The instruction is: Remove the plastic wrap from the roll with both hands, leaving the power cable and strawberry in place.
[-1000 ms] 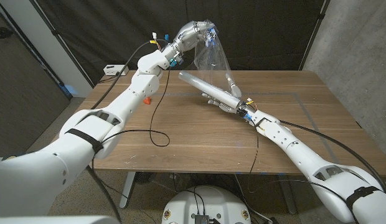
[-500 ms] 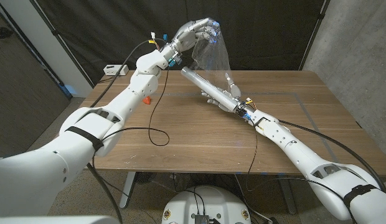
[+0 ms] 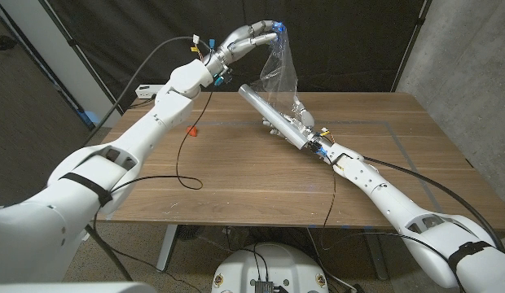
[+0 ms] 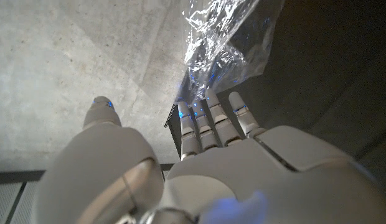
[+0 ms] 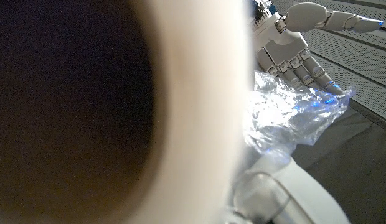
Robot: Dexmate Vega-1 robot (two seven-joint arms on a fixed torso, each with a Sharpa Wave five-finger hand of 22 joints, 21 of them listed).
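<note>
Since a second ago, left hand has lifted higher above the tabletop's far edge, fingers open at the clear crinkled plastic wrap. Right hand grips the pale cardboard roll. Mid-unwrap, I'd say; next needs more pulling apart.

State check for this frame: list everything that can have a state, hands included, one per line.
left hand: raised above the table, fingers open at the film's end
plastic wrap: partly unrolled, stretched from roll up to left hand
roll: tilted, held by right hand
right hand: gripping the roll
strawberry: on table, untouched
power cable: at table's far left edge
</note>
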